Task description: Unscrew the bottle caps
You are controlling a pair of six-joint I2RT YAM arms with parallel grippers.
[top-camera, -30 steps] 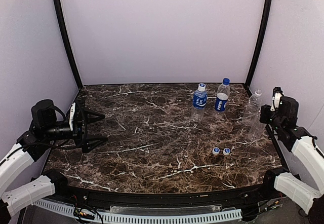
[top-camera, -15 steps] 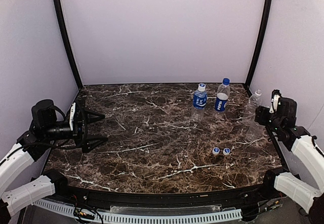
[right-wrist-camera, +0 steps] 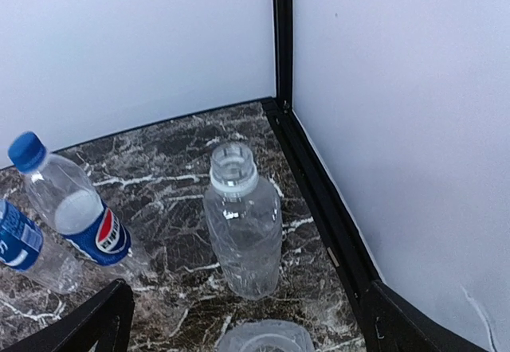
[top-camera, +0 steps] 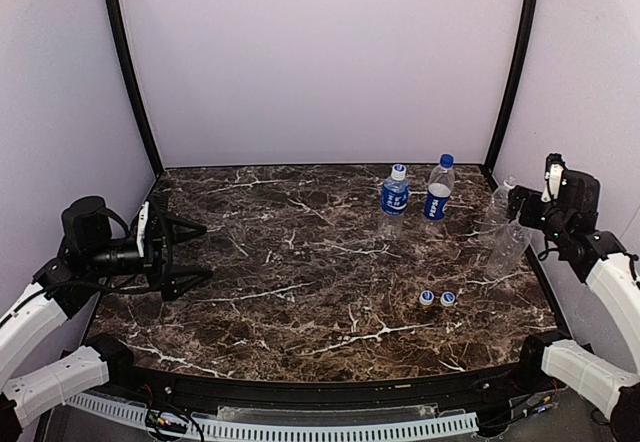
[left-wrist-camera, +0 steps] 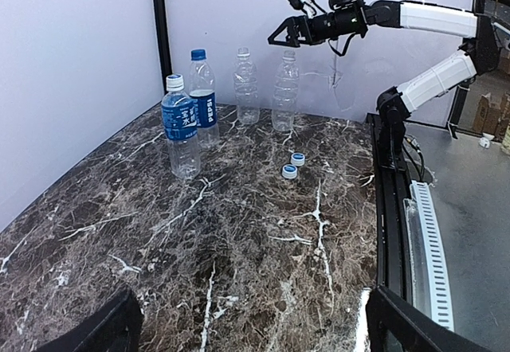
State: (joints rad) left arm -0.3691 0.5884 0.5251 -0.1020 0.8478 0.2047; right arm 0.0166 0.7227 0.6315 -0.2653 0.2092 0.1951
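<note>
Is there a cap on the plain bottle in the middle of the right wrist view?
No: the plain bottle has an open mouth you can see into, and nothing covers its bare neck.

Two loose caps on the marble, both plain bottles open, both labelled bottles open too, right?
No: the blue-labelled bottle and the Pepsi bottle still carry their caps, as the left wrist view shows. The loose caps and open plain bottles are right.
</note>
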